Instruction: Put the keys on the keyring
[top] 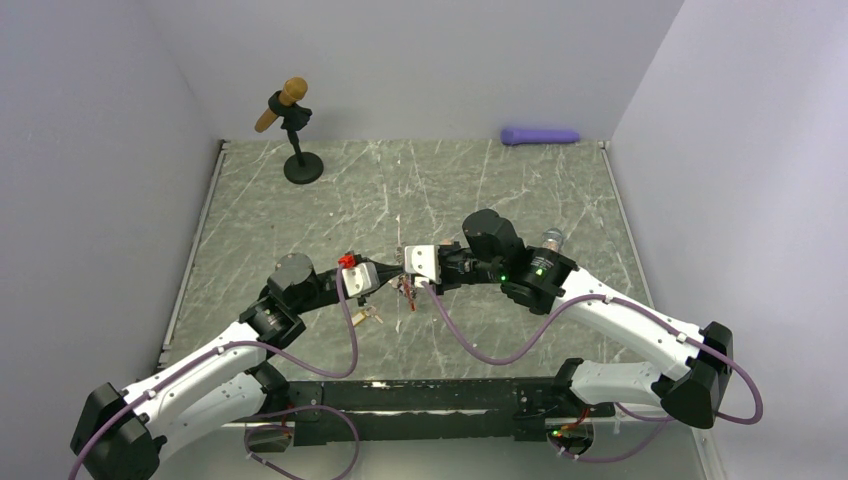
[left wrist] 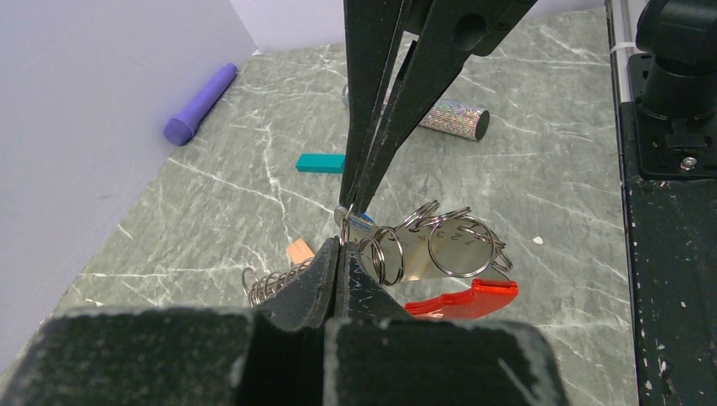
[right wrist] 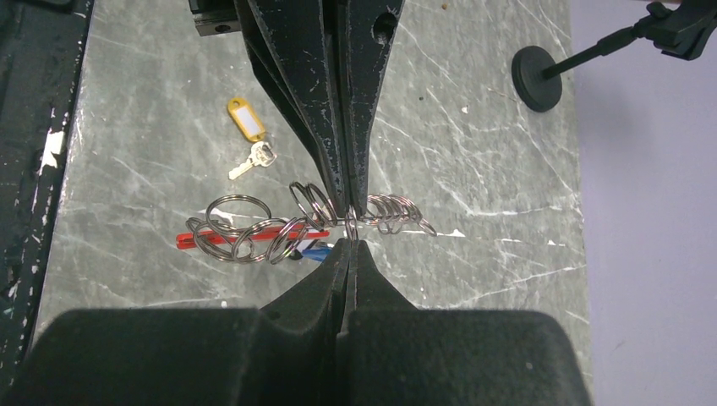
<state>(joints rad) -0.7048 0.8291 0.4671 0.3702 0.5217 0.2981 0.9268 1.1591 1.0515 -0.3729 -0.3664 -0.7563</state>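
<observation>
Keyring [left wrist: 461,298], chain pinched between left tool [left wrist: 338,249] and right tool [right wrist: 348,249], both closed

Plain pale lavender walls [top: 420,60] enclose a grey-green marbled tabletop [top: 300,220] under even light.

Two robot arms: the left arm [top: 215,362] and the right arm [top: 612,318]. One red clip [left wrist: 461,298] among a bunch of silver rings [left wrist: 457,247] — too tangled to count. One yellow-tagged key [right wrist: 243,118]; one blue tag [right wrist: 314,251], part hidden. One teal block [left wrist: 320,162], one tan block [left wrist: 300,251], one purple cylinder [top: 540,135], one glittery cylinder [left wrist: 452,118] and one microphone on a stand [top: 288,112] — all over one grey veined tabletop [top: 500,200].
</observation>
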